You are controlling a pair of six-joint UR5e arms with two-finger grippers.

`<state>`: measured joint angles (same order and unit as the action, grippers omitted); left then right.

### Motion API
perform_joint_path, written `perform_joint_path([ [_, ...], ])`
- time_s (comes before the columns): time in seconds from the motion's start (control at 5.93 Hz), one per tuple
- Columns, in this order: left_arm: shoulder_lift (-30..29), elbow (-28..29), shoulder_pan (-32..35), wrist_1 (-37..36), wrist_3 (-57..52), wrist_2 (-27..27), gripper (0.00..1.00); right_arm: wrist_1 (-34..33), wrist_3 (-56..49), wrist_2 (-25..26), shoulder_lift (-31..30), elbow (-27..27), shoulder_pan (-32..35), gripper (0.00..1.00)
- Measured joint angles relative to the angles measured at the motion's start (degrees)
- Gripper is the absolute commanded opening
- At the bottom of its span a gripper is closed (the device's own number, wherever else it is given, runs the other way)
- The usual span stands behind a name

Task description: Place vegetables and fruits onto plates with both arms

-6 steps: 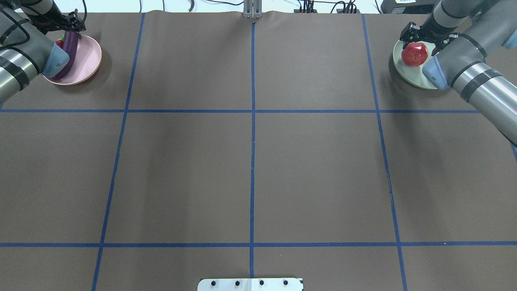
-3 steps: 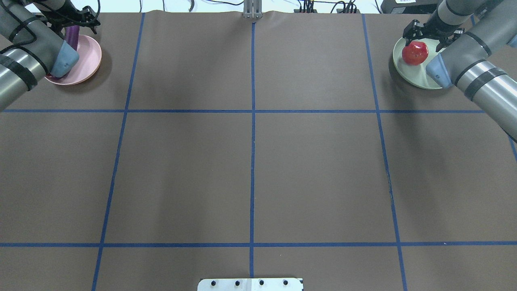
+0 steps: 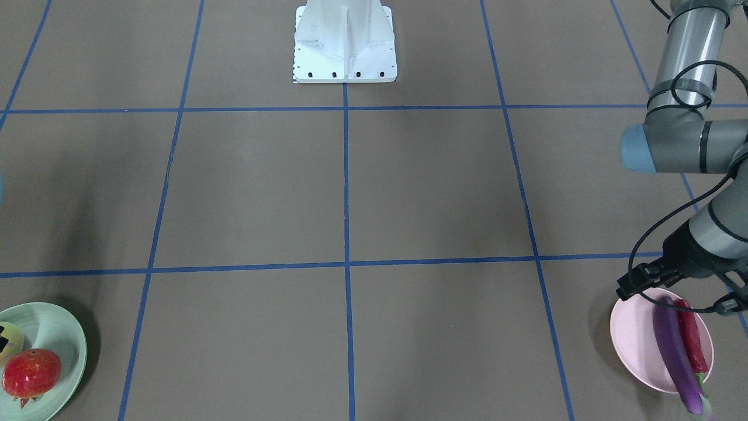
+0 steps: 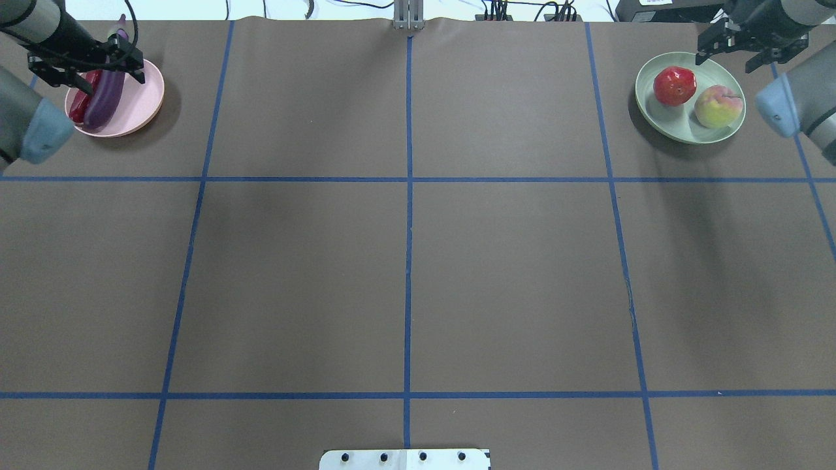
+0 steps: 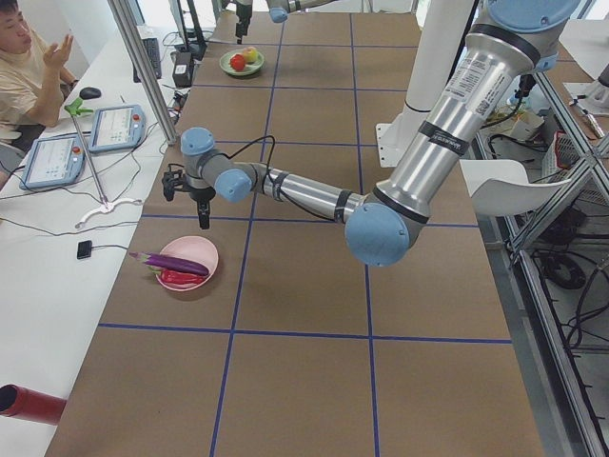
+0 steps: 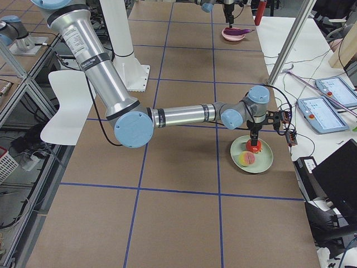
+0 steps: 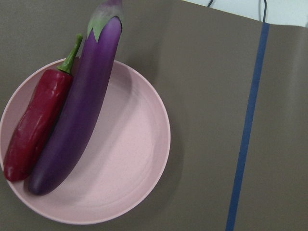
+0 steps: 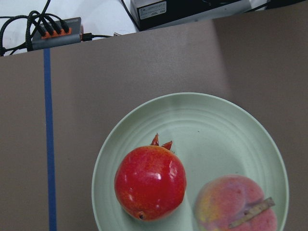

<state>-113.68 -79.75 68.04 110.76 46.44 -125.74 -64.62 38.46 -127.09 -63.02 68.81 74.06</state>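
**Exterior front-facing.** The left gripper (image 3: 675,297) hangs with its fingers spread wide and nothing between them, over the robot-side rim of the pink plate (image 3: 631,342). This plate sits on the robot's left, by the operators' edge. The eggplant (image 3: 672,348) lies on it with its cap end past the rim toward that edge. The chili pepper (image 3: 692,336) lies alongside, touching it. On the robot's right, by the same edge, the green plate (image 3: 67,336) bears the pomegranate (image 3: 32,371) and the peach (image 3: 9,336), which the frame cuts.

**Overhead exterior.** The right gripper (image 4: 726,62) is parted and empty above the green plate's far rim. The peach lies on the side nearer the counter's right edge and the pomegranate just beside it. The chili lies on the eggplant's side nearer the left edge.

**Exterior left.** The left arm (image 5: 314,195) reaches to the operators' edge, its gripper raised clear of the pink plate.

**Exterior right.** The right arm (image 6: 184,114) reaches to the operators' edge, its gripper over the green plate.

**Left wrist-mounted.** Eggplant and chili lie parallel on one half of the pink plate.

**Right wrist-mounted.** The pomegranate's crown points toward the counter's far edge.
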Motion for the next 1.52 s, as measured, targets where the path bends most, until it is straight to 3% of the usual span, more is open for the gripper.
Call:
perform_joint_path([
  [0.34,12.53,-7.28,5.03,0.39,-15.34,-1.28,1.00,0.00,-6.96,-5.95,-7.40,4.95,6.15,1.00],
  [0.67,21.43,-12.16,12.08,0.24,-24.12,-8.22,1.00,-1.74,-11.00,-9.61,-15.24,12.08,9.87,1.00],
  [1.01,26.88,-16.01,16.50,-0.13,-27.53,-12.84,1.00,-13.58,-23.53,-9.33,-18.45,18.31,12.62,1.00],
  [1.52,30.77,-17.79,18.52,-0.69,-33.40,-11.04,1.00,-29.57,-38.31,-8.12,-19.72,24.65,13.78,1.00],
])
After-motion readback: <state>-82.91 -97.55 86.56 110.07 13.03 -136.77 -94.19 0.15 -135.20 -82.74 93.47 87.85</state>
